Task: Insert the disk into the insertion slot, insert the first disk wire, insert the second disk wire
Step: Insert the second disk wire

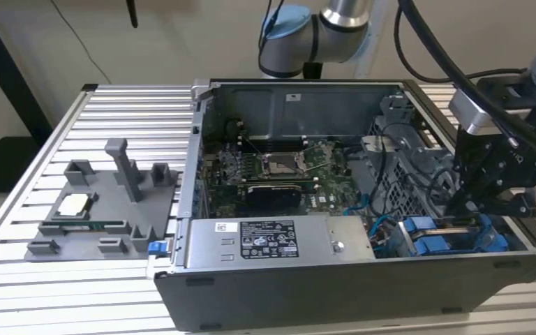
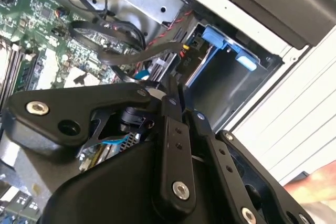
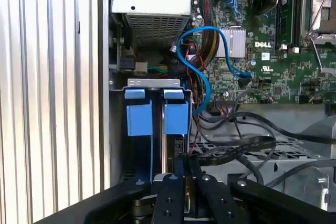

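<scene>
Worktop [image 1: 109, 105]: ribbed aluminium slats; pale wall behind.
Computer case [image 1: 343, 293]: lies open on its side at the middle of the worktop.
Motherboard [image 1: 278, 167]: green, on the case floor; empty processor socket near its middle.
Power supply box [image 1: 278, 241]: grey with stickers, along the near case wall.
Grey fixture [image 1: 100, 209]: on the exterior view's left, apart from the case; upright posts, with a small board lying on it.
Hand [image 1: 463, 206]: black, reaching down into the case at the exterior view's right, over the blue parts; fingers look pressed together in both wrist views, nothing visibly held between them.
Insertion slot [image 3: 152, 85]: grey metal bay in the case corner, just beside the power supply box.
Disk [image 3: 176, 150]: seated in the slot, edge-on; two blue carrier tabs [image 3: 139, 119] side by side.
In the way: blue cable [image 3: 202, 72] and black cables loop beside the bay.
Hard to make out: disk's connector end, hidden behind the hand's linkage.
Cut off: arm [image 1: 333, 21] at the frame's top.
</scene>
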Tool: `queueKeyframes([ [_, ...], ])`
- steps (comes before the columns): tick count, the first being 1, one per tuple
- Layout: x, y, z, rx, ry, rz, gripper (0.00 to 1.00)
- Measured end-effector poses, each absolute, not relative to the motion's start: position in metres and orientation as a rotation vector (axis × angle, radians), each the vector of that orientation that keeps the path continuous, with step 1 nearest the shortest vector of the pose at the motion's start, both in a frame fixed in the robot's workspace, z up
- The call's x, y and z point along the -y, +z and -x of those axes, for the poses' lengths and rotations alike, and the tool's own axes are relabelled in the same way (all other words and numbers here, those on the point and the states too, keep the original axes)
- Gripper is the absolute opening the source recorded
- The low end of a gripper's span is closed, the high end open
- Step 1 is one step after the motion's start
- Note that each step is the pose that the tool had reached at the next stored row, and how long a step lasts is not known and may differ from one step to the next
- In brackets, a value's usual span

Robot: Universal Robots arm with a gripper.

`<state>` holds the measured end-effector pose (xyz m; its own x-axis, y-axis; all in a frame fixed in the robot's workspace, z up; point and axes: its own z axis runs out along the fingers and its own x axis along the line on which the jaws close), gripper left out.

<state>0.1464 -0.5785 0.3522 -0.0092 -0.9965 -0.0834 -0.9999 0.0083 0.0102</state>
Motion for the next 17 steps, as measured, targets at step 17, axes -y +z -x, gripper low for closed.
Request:
queueKeyframes([
  [17,0.5782,0.3462,-0.1501,-2.222,0.118,2.158,0.15],
])
